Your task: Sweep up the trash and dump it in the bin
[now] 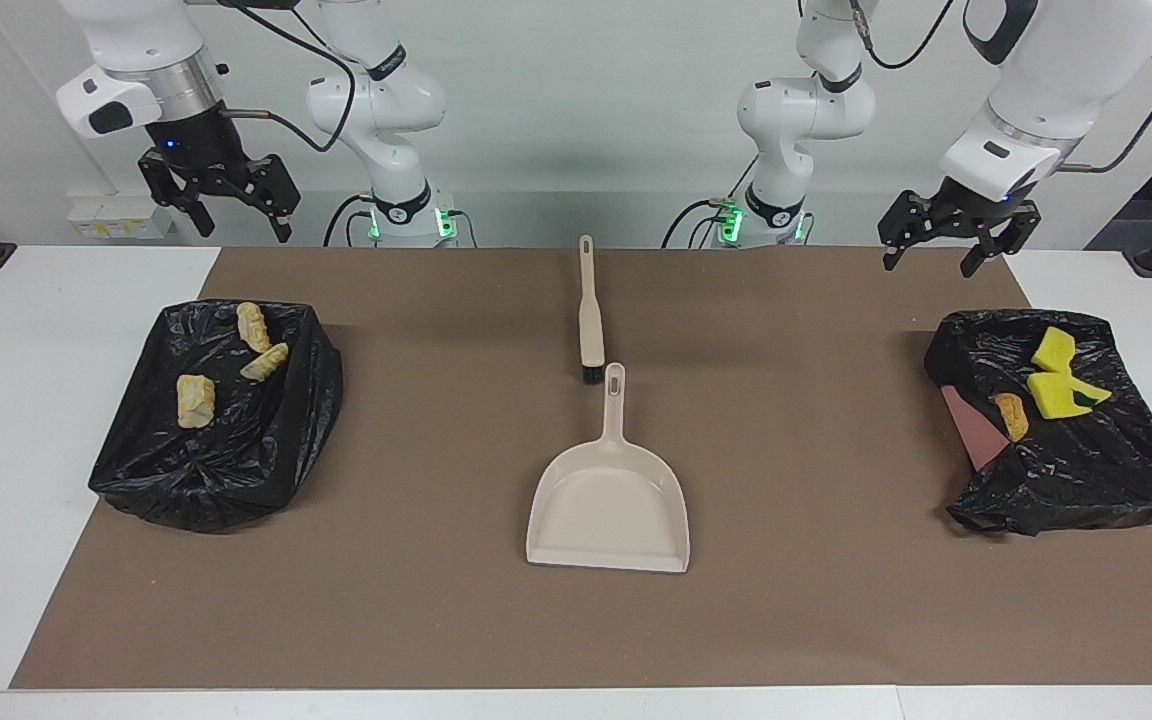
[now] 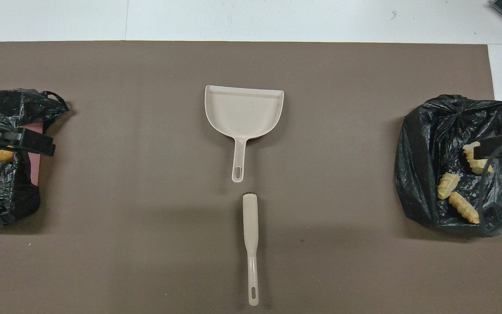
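Note:
The trash lies in two bins lined with black bags. Three tan bread-like pieces [image 1: 196,400] sit in the bin [image 1: 236,480] at the right arm's end. In the bin [image 1: 1086,470] at the left arm's end lie yellow sponge bits [image 1: 1054,350], one with a dark green face [image 1: 1064,394], and an orange piece [image 1: 1012,416]. My right gripper [image 1: 244,228] hangs open high over its bin, holding nothing. My left gripper [image 1: 931,265] hangs open over the other bin, also holding nothing.
A beige dustpan [image 1: 608,505] lies mid-mat with its handle toward the robots. The beige brush [image 1: 590,315] lies in line with it, nearer to the robots, its black bristles by the dustpan handle. A brown mat [image 1: 416,600] covers the white table.

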Robot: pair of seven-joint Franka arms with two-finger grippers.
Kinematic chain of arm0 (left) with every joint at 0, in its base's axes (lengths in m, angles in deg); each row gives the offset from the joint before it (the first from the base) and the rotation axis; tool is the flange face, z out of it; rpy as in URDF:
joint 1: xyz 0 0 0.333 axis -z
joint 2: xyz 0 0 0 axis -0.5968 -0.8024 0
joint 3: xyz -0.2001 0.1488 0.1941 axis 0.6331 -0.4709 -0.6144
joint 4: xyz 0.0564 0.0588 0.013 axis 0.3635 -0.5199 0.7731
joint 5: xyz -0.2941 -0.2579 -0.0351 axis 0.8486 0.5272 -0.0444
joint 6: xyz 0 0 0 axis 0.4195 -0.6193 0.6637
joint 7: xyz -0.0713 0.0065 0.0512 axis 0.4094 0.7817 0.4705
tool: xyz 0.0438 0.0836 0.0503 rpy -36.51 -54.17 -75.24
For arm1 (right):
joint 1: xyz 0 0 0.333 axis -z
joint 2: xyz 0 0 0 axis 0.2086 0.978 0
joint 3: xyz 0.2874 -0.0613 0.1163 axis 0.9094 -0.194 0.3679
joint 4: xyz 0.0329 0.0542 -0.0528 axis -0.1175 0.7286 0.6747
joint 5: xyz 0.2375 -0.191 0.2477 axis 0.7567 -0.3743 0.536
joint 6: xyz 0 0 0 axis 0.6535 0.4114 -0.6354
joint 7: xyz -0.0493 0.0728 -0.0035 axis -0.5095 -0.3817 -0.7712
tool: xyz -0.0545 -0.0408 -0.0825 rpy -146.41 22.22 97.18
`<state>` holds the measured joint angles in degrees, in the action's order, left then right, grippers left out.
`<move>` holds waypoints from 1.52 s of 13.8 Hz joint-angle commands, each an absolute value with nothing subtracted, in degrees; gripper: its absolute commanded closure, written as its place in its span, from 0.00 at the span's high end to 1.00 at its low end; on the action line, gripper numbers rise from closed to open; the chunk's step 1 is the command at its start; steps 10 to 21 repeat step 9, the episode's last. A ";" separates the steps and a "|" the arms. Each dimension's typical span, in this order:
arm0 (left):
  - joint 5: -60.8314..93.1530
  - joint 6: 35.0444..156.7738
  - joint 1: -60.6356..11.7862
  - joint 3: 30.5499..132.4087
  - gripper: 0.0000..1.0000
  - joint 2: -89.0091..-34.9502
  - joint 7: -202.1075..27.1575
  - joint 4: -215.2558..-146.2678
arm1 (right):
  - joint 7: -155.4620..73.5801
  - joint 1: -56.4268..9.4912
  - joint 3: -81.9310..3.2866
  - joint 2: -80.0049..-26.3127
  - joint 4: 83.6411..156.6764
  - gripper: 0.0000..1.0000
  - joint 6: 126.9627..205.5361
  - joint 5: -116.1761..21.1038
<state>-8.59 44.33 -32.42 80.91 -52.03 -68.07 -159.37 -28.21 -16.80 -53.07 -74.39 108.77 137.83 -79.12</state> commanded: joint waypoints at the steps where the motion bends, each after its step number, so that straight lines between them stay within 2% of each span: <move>1: -8.98 45.06 -31.63 80.38 1.00 -50.25 -67.20 -161.48 | -29.25 -16.00 -52.85 -75.44 109.92 1.00 138.74 -79.18; 21: -8.89 44.54 -31.63 80.39 1.00 -50.16 -66.76 -161.48 | -29.25 -16.00 -52.85 -75.44 109.92 1.00 138.74 -79.18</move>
